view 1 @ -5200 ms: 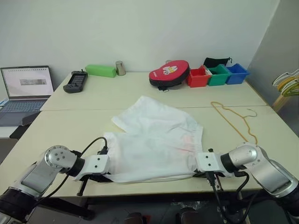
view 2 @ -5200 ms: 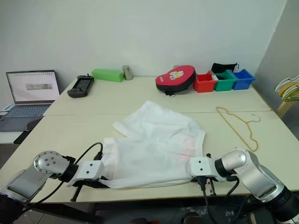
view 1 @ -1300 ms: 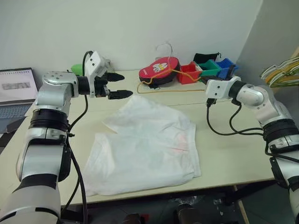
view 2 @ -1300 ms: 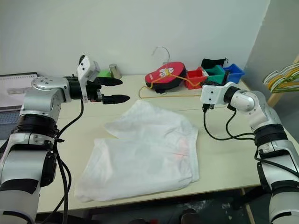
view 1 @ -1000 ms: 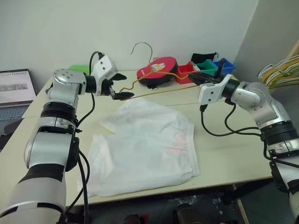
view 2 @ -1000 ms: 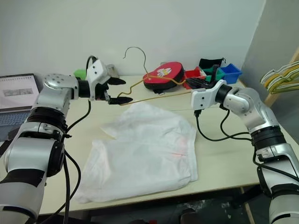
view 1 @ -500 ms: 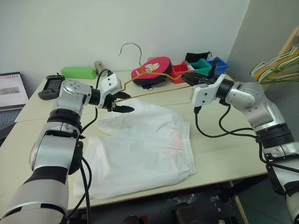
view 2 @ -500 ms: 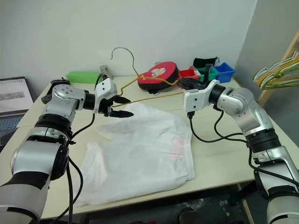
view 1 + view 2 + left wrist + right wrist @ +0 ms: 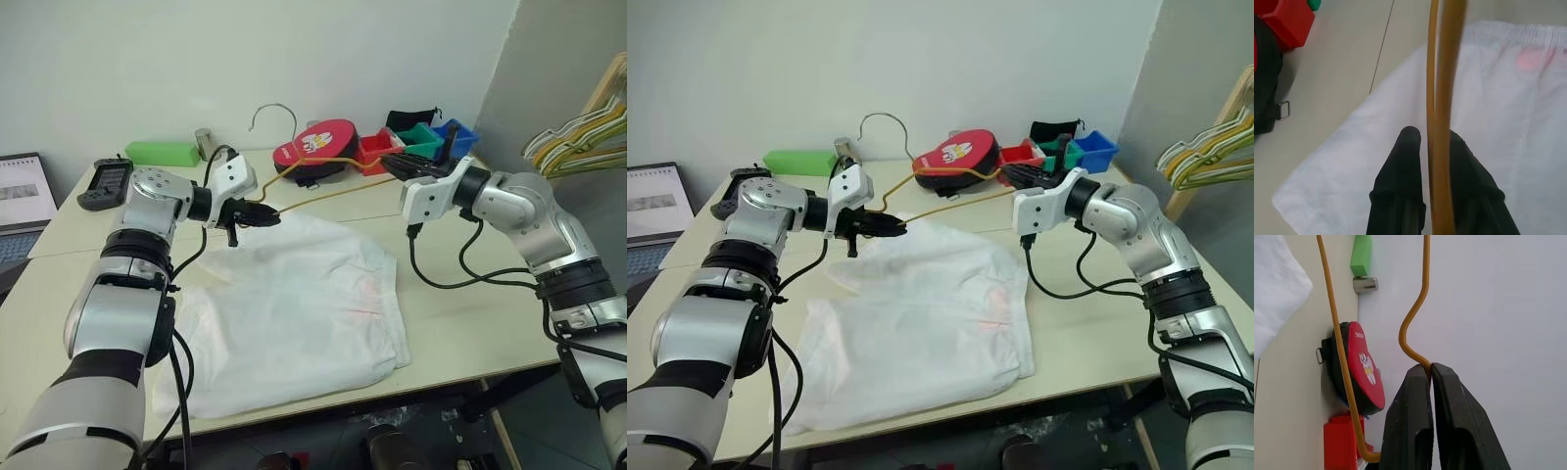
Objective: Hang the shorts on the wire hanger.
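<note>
The white shorts [image 9: 294, 304] lie spread flat on the table with a faint pink print [image 9: 367, 294] near the waistband. The yellow wire hanger [image 9: 323, 191] is held in the air over the far edge of the shorts, its grey hook [image 9: 272, 110] pointing up. My left gripper [image 9: 259, 217] is shut on the hanger's left end; in the left wrist view the wire [image 9: 1442, 98] runs between the black fingers [image 9: 1406, 152], with the shorts [image 9: 1508, 122] below. My right gripper [image 9: 392, 164] is shut on the hanger's right end, and the wire [image 9: 1415, 313] is pinched at its fingertips [image 9: 1418, 377].
At the back of the table stand a red paddle case [image 9: 318, 142], red, green and blue bins [image 9: 416, 142], a green box [image 9: 162, 152], a metal cup [image 9: 203, 142] and a black controller [image 9: 103, 179]. A laptop [image 9: 20, 191] sits far left. Other hangers [image 9: 573, 137] hang at right.
My left gripper has closed on the hanger's left end; the hook sits higher. The right gripper has gone from the shorts' edge up to the hanger.
</note>
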You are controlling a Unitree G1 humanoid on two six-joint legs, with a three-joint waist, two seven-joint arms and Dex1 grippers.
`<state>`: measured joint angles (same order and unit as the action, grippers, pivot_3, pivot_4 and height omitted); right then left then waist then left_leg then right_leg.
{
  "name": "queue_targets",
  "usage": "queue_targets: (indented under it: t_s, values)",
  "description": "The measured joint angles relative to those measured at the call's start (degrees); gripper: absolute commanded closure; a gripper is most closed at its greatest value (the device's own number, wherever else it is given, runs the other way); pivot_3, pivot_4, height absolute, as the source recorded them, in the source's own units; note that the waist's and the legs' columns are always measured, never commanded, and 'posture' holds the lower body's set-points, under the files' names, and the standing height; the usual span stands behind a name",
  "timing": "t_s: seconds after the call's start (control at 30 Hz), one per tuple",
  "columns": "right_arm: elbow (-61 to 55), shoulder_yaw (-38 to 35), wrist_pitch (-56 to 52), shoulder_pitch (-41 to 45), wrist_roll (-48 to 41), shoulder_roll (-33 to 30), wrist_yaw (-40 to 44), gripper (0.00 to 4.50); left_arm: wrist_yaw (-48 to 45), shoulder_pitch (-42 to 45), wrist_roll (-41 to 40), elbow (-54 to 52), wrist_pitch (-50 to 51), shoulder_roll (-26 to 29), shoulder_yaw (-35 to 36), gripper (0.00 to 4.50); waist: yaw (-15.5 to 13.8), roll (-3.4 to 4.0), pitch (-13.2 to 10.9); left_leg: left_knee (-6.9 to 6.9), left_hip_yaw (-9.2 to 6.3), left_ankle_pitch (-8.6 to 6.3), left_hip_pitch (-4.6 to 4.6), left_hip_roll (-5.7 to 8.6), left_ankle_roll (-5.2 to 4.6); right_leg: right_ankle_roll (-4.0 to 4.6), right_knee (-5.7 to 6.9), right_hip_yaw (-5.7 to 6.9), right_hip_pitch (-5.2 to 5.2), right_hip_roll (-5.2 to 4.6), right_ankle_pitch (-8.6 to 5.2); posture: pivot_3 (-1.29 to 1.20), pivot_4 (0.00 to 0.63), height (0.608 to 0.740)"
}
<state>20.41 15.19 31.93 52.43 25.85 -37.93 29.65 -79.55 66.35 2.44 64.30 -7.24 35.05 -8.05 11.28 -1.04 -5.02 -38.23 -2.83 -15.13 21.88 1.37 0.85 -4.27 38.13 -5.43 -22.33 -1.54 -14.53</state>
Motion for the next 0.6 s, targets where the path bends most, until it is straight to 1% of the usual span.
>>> queue_targets:
  t_s: [0.13,0.2,0.23,0.3,0.43,0.5,0.53,0.57,0.6]
  values:
    - [0.4,-0.1,-0.1,0.0,0.0,0.1,0.0,4.50,-0.1,-0.3,0.2,-0.7,-0.7,0.0,0.0,4.44,0.0,0.00,0.0,0.00,-0.01,0.00,0.00,0.00,0.00,0.00,0.01,0.00,0.00,0.00,0.00,-0.12,0.012,0.740]
    - [0.4,-0.1,-1.5,0.0,-0.6,0.3,1.3,4.50,0.1,-0.5,0.6,-1.0,-1.1,0.0,-0.1,4.44,0.0,0.00,0.0,-0.01,0.00,0.00,0.00,0.00,0.00,0.00,0.01,0.00,0.00,0.00,0.00,-0.13,0.009,0.740]
    - [0.3,-0.1,-2.7,-0.2,-1.5,0.5,2.6,4.07,0.3,-0.5,1.0,-1.3,-1.4,0.0,-0.2,4.44,0.0,0.00,0.0,-0.02,-0.01,0.00,0.00,0.00,0.00,0.00,0.01,0.00,0.00,0.00,0.00,-0.13,0.009,0.740]
    - [-0.6,-0.1,-5.1,-0.7,-3.4,0.7,5.2,3.83,1.3,-1.0,1.4,-1.8,-2.1,0.0,-0.5,4.44,0.0,0.00,0.0,-0.02,-0.02,0.00,0.00,0.00,0.00,0.00,0.01,0.01,0.01,-0.01,0.00,-0.13,0.009,0.740]
    - [-4.9,0.0,-12.4,-4.5,-8.9,0.0,14.4,2.90,10.1,-2.6,4.0,-2.2,-4.9,0.9,-0.5,4.44,0.0,-0.05,0.0,-0.04,-0.07,0.00,0.00,-0.02,0.00,-0.01,0.04,0.06,0.02,-0.04,0.00,-0.13,0.010,0.740]
    - [-6.3,0.0,-14.1,-4.9,-9.6,-0.4,16.4,2.43,12.3,-3.5,5.2,-2.3,-5.9,1.1,-0.7,4.44,0.0,-0.05,0.0,-0.06,-0.07,0.00,0.00,0.01,0.00,0.00,0.05,0.05,0.01,-0.06,0.00,-0.13,0.010,0.740]
    - [-8.4,-0.1,-16.6,-5.2,-11.0,-1.3,18.7,2.21,14.9,-4.3,6.6,-2.8,-7.4,1.1,-1.4,4.44,-0.1,-0.05,0.0,-0.08,-0.09,0.00,0.01,0.02,0.00,-0.01,0.05,0.08,0.02,-0.09,0.00,-0.13,0.010,0.740]
    - [-9.7,-0.4,-18.1,-5.5,-11.6,-1.9,20.0,2.08,16.5,-5.0,7.4,-3.2,-8.6,1.1,-1.7,4.44,-0.2,-0.05,0.0,-0.08,-0.10,0.00,0.00,0.02,0.00,-0.01,0.04,0.10,0.03,-0.09,0.00,-0.14,0.009,0.740]
    - [-10.9,-0.7,-20.2,-5.5,-12.5,-2.3,21.2,1.80,18.4,-5.8,8.5,-3.4,-10.2,1.3,-2.4,4.44,-0.2,-0.06,0.0,-0.10,-0.11,0.00,0.01,0.02,0.00,-0.01,0.05,0.11,0.03,-0.10,0.00,-0.14,0.008,0.740]
